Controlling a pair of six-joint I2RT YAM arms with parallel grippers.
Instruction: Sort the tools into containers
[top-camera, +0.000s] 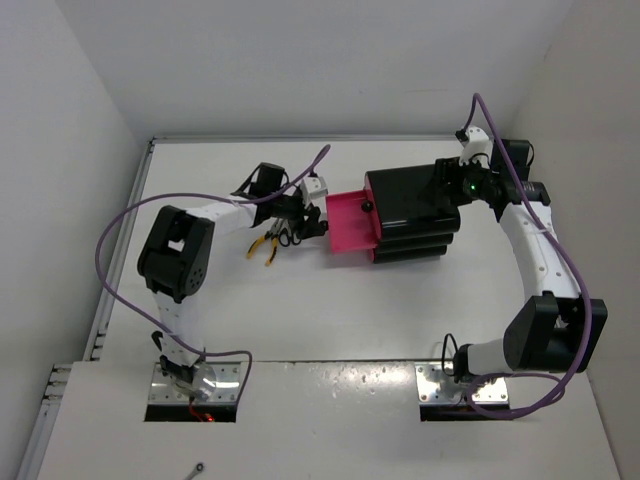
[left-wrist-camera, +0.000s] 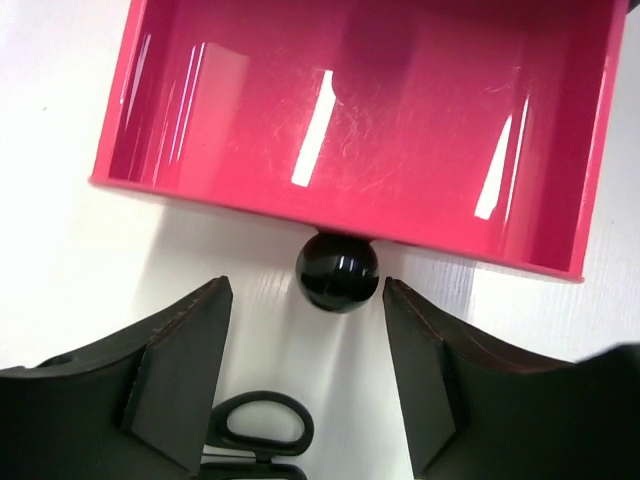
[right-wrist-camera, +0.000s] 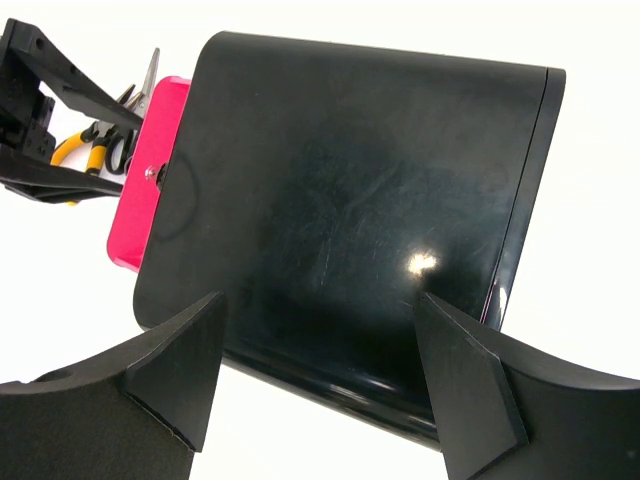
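1. Left gripper (left-wrist-camera: 307, 292) is open; its fingers (left-wrist-camera: 180, 370) flank the knob (left-wrist-camera: 337, 270) with a gap on each side.
2. Just ahead of it, the knob fronts a pink drawer (left-wrist-camera: 350, 120), which stands out of the box (right-wrist-camera: 350, 180).
3. Scissors (left-wrist-camera: 262, 425) lie below and behind the fingers, with the pliers (top-camera: 262, 247) just beside them, farther from the drawer.
4. Right gripper (right-wrist-camera: 320, 320) has its jaws apart over the box top, at the end away from the drawer; I cannot tell whether it touches.
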